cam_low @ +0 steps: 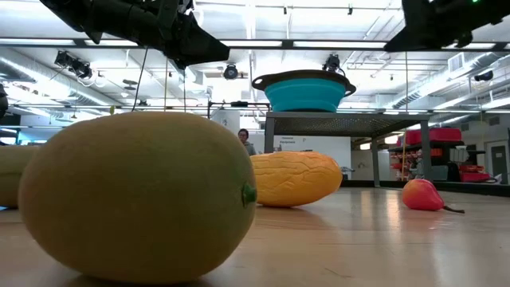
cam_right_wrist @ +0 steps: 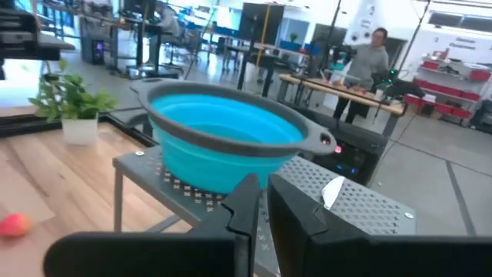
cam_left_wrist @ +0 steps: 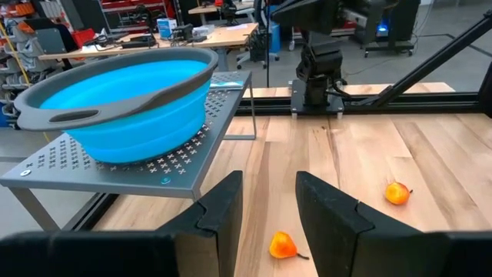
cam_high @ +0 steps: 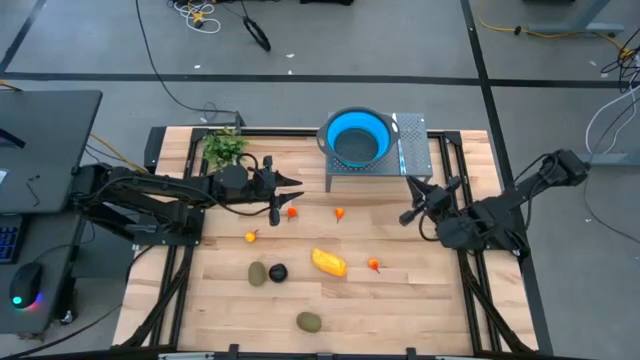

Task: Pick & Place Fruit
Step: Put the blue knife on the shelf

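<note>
Looking past your left gripper [cam_left_wrist: 267, 206], you see its fingers [cam_left_wrist: 223, 206] parted a little with nothing between them; one tiny orange-red fruit [cam_left_wrist: 283, 245] lies on the wood just below the gap, and a second one [cam_left_wrist: 397, 192] sits further off. From above, that gripper [cam_high: 274, 192] hangs over the worktop [cam_high: 400, 300] left of centre, toward the far edge.

Your right gripper [cam_right_wrist: 261, 201] has its fingers almost together, holding nothing. It [cam_high: 412, 212] is moving near the right edge, just in front of the grey perforated stand [cam_high: 415, 150], with open wood between the two arms.

The blue bowl [cam_high: 358, 136] sits on that stand at the far edge, raised above the wood. A leafy green plant [cam_high: 223, 147] stands in the far left corner, close behind your left arm.

The rest of the fruit is spread over the middle and near side:
- elongated yellow-orange piece [cam_high: 329, 262], centre
- small orange-red piece [cam_high: 374, 265] just right of it
- another tiny one [cam_high: 250, 236] left of centre
- blackish round fruit [cam_high: 278, 272] touching or nearly touching an olive-green oval [cam_high: 258, 273]
- second olive-green oval [cam_high: 309, 321] near the front edge

The near right corner is bare wood.
</note>
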### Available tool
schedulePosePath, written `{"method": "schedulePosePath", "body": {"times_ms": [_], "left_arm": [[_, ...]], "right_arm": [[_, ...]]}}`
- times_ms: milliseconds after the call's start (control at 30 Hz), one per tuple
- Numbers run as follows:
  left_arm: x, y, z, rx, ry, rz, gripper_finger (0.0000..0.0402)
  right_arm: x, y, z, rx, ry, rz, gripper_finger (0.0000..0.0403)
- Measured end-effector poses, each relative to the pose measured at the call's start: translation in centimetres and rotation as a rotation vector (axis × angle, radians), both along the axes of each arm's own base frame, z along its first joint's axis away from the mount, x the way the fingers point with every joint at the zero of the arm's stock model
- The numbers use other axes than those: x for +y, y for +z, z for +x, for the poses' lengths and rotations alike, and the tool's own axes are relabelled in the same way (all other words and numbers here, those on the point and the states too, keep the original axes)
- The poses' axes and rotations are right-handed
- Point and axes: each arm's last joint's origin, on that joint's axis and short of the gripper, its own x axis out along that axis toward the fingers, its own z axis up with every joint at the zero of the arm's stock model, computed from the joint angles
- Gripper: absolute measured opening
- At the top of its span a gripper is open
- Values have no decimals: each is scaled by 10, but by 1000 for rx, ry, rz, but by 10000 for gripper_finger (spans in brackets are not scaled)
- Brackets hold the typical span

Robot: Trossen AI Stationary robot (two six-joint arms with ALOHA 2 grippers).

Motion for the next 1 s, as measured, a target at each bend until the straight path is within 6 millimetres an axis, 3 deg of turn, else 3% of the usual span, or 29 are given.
{"method": "schedulePosePath", "body": {"times_ms": [167, 300, 500, 700, 1000], "left_arm": [[0, 0, 0, -2, 2, -10, 130], [0, 0, 0, -4, 2, -15, 130], [0, 0, 0, -5, 2, -9, 130], [0, 3, 0, -25, -1, 9, 130], [0, 2, 0, -22, -2, 13, 130]], "right_arm": [[3, -6, -2, 49, 95, 29, 37], [-5, -23, -8, 175, 138, 93, 37], [-24, -40, -26, 302, 20, 165, 37], [-25, -38, -14, 295, 38, 140, 37], [-39, -63, -7, 300, -41, 60, 37]]}}
